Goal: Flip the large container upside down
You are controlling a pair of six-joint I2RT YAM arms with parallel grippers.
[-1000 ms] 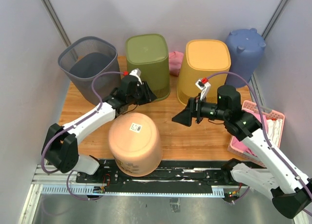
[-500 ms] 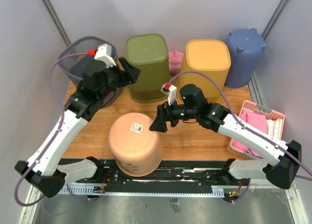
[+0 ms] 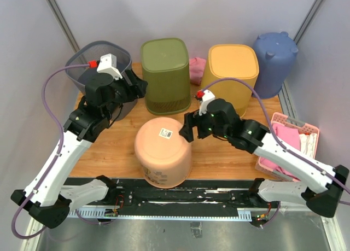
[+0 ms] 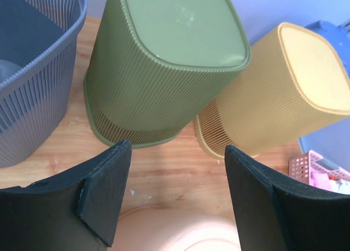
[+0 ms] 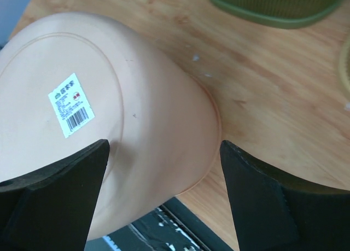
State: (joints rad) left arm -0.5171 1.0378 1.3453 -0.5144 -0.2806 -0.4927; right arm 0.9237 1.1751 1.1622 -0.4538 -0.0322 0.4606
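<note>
Containers: 5 — peach container (image 3: 163, 151) base-up, near centre of table (image 3: 219, 158) | left gripper (image 4: 175, 180): jaws spread wide, holding nothing, facing green bin (image 4: 164, 59) | right gripper (image 5: 164, 174): jaws spread wide, holding nothing, over peach container | pink basket (image 3: 295, 123): 1, right

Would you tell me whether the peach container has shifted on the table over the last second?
Yes. The peach container has slid rightward and slightly back, now sitting directly in front of the green bin.
</note>
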